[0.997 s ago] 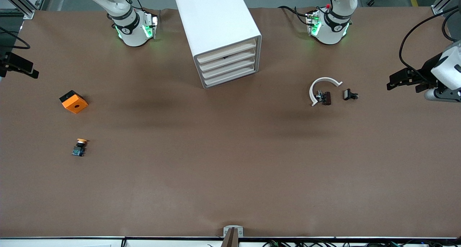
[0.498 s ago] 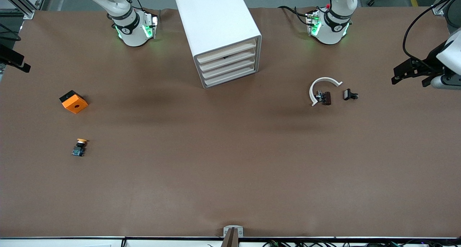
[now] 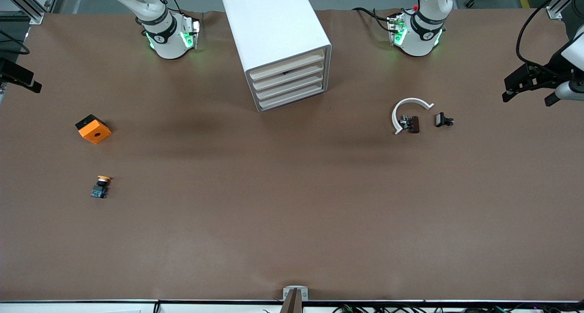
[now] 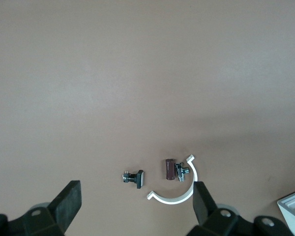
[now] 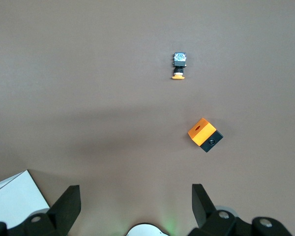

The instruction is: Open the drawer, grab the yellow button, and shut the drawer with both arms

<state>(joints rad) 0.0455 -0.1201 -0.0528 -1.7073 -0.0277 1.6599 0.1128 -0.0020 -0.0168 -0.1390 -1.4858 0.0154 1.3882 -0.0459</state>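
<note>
- All four drawers of the cabinet look shut.
- A yellow button lies on the counter, toward the right arm's end.
- Left claw and right claw: wide open, empty, at the counter's ends.
- This fits either before the drawer opens or after it has been closed.

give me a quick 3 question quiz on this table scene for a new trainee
1. True or false: every drawer of the white drawer cabinet is shut.
2. Which lies nearer the front camera: the orange block or the yellow button?
3. The white curved piece lies toward which arm's end of the table? A) left arm's B) right arm's

Key
1. True. All four drawer fronts sit flush.
2. The yellow button.
3. A. It is beside two small dark parts, in sight of the open left gripper. The right gripper is open too, over its own end.
</note>
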